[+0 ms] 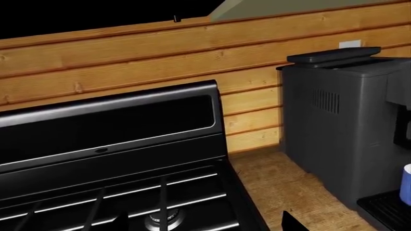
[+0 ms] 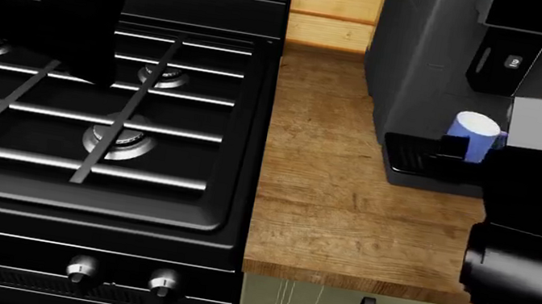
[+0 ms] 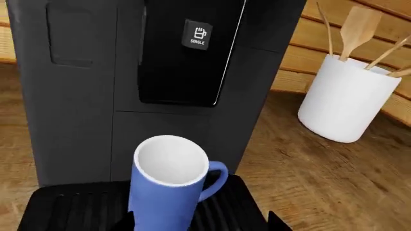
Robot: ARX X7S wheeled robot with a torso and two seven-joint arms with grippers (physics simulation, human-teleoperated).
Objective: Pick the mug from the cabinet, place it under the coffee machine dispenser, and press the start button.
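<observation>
The light-blue mug (image 3: 168, 187) stands upright on the black drip tray (image 3: 70, 211) of the coffee machine (image 3: 77, 96), below the black dispenser head. The grey start button (image 3: 197, 34), marked SINGLE, is on that head. My right gripper (image 3: 202, 222) is open. Its fingertips (image 3: 128, 219) stand on either side of the mug's base, and a wide gap shows on the handle side. The head view shows the mug (image 2: 475, 134), the button (image 2: 514, 62) and my right gripper (image 2: 487, 163). My left gripper (image 1: 205, 224) is open and empty above the stove (image 2: 91, 115), left of the machine.
A white utensil holder (image 3: 347, 96) with wooden spoons stands on the wooden counter (image 2: 327, 210) right of the machine. The black stove has grates, burners and silver knobs (image 2: 83, 269) along its front. A wooden plank wall (image 1: 128, 57) runs behind.
</observation>
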